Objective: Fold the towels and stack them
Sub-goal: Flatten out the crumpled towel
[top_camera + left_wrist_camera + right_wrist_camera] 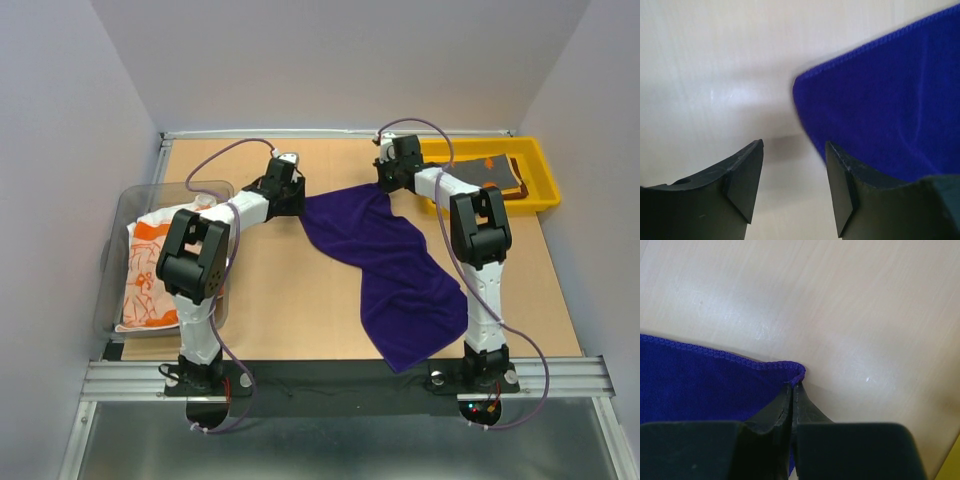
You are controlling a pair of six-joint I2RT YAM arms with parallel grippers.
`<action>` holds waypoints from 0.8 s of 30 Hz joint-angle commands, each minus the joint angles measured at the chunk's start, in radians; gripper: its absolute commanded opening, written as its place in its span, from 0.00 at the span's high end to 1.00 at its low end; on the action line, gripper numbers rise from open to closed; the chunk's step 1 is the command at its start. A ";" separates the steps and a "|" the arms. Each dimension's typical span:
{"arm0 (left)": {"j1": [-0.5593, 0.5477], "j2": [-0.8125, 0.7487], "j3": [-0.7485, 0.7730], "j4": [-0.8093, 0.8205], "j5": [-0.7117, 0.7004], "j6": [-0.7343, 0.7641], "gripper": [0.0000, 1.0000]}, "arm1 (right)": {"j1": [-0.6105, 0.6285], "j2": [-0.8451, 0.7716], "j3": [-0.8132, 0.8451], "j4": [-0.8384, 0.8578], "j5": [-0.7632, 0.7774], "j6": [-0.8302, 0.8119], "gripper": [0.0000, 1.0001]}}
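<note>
The deep purple towel (395, 265) lies spread diagonally across the table, its near end hanging to the front edge. My right gripper (384, 183) is shut on its far right corner (792, 371), low over the table. My left gripper (296, 200) is open at the towel's far left corner; in the left wrist view the purple cloth (890, 105) lies just beyond the right finger (842, 190), with bare table between the jaws. The orange-and-white patterned towel (150, 270) lies in the clear bin. A dark grey towel (505, 175) with orange patches, with a brown one under it, lies in the yellow tray.
The clear plastic bin (115, 250) stands at the left edge of the table. The yellow tray (540, 170) stands at the back right. Purple cables loop from both arms. White walls close in the back and sides.
</note>
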 commanded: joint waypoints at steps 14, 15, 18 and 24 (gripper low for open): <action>0.008 0.160 0.229 -0.045 -0.134 -0.213 0.45 | -0.015 -0.009 -0.076 -0.077 -0.013 0.014 0.99; 0.006 0.165 0.229 -0.050 -0.134 -0.215 0.45 | -0.015 -0.011 -0.077 -0.076 -0.016 0.014 0.99; -0.010 0.186 0.245 -0.071 -0.149 -0.224 0.46 | -0.016 -0.015 -0.085 -0.073 -0.028 0.017 0.99; -0.044 0.240 0.288 -0.126 -0.210 -0.259 0.48 | -0.013 -0.037 -0.106 -0.062 -0.038 0.020 0.99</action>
